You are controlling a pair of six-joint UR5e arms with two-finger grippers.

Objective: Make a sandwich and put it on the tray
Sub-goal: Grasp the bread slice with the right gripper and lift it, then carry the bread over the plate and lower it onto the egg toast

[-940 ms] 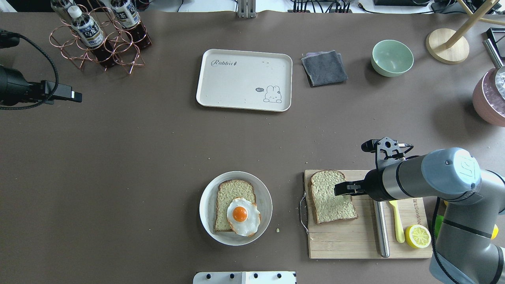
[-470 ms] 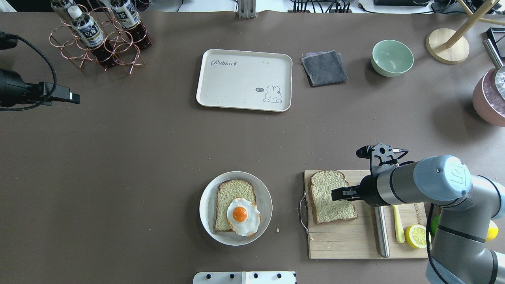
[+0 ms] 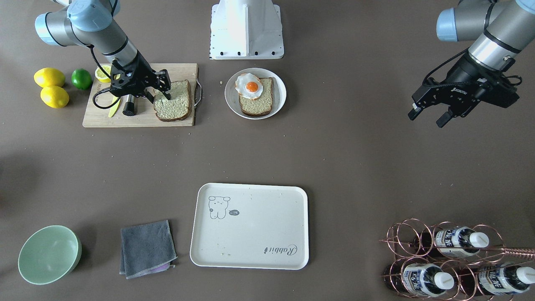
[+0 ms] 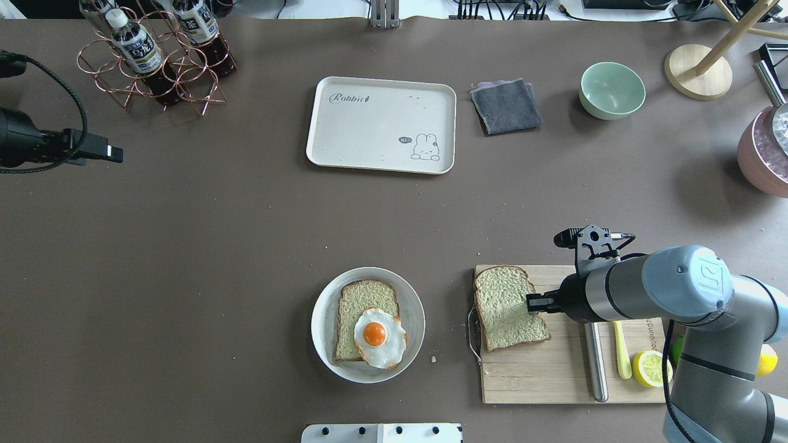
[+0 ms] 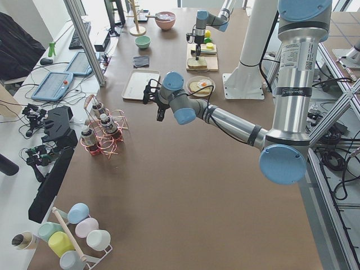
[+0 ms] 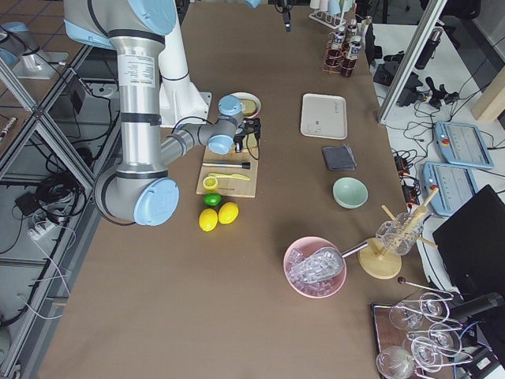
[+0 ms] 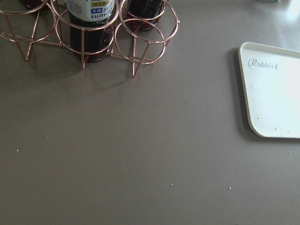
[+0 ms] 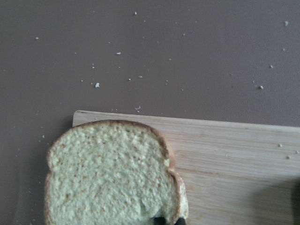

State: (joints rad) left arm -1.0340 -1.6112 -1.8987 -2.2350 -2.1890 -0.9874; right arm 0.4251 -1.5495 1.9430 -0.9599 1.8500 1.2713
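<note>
Change: loose slice [image 4: 510, 307] has slid and turned a little toward the handle edge of the board [image 4: 554, 381]; half a second back a strip of bare wood showed on that side, now the crust sits flush with the edge or just over it
Right pincer [image 4: 534, 303]: has dropped onto the slice's arm-side edge; the two separate fingers of before now read as one dark bar, and the wrist view shows both tips close together on the crust, so it looks pressed onto the slice
Meaning: judged as the grasp of the top slice just closing; the shift suggests a finger nudged the bread while wedging in, so the hold may be shallow
Left pincer [image 3: 427, 118]: spread, holding nothing, hovering over bare counter well away from the food
Sandwich parts: base slice [image 4: 363, 307] on plate [image 4: 320, 332] with egg [image 4: 378, 337] on top, overhanging the slice toward the plate rim; not yet capped
Tray [image 4: 369, 135]: far side of counter, middle, nothing on it but specks
Edges: slice at the board's brink beside the wire handle [image 4: 472, 335]; a further push could tip it off
Open room: only a crumb [image 4: 433, 359] shows between board and plate; plate to tray is a broad bare stretch; cloth [image 4: 506, 106] lies just beside the tray
</note>
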